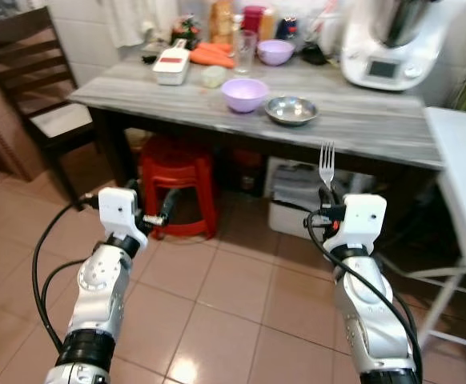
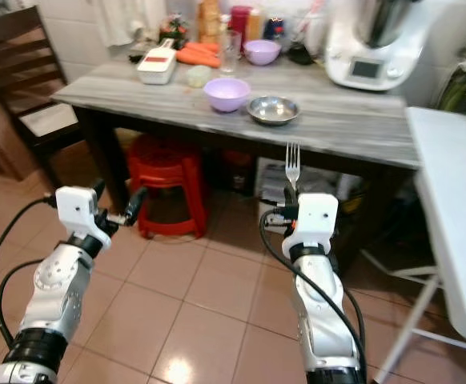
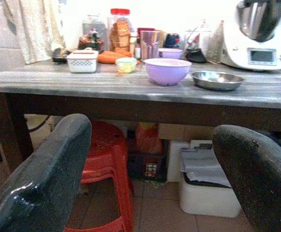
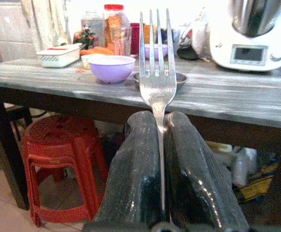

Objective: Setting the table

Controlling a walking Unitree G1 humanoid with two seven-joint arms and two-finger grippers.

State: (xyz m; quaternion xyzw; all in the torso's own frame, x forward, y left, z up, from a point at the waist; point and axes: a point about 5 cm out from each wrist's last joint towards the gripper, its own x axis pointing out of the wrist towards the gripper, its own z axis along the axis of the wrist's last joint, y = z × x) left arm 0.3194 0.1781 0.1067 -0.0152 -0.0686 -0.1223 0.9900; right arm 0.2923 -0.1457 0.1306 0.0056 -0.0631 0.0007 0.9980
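Fork held level before the grey tabletop.

The right pincer (image 4: 161,159) pinches a fork (image 4: 156,67) by its handle, tines forward, short of the tabletop (image 1: 361,120) edge. The left pincer (image 3: 150,179) is spread and holds nothing, a little above table height, near a red stool (image 1: 177,180). On the tabletop a lilac bowl (image 1: 244,94) sits just beside a steel dish (image 1: 291,110); behind them stand a glass (image 1: 245,50), what look like carrots (image 1: 213,54), and a white kitchen machine (image 1: 389,44).

no readable text, labels or numbers
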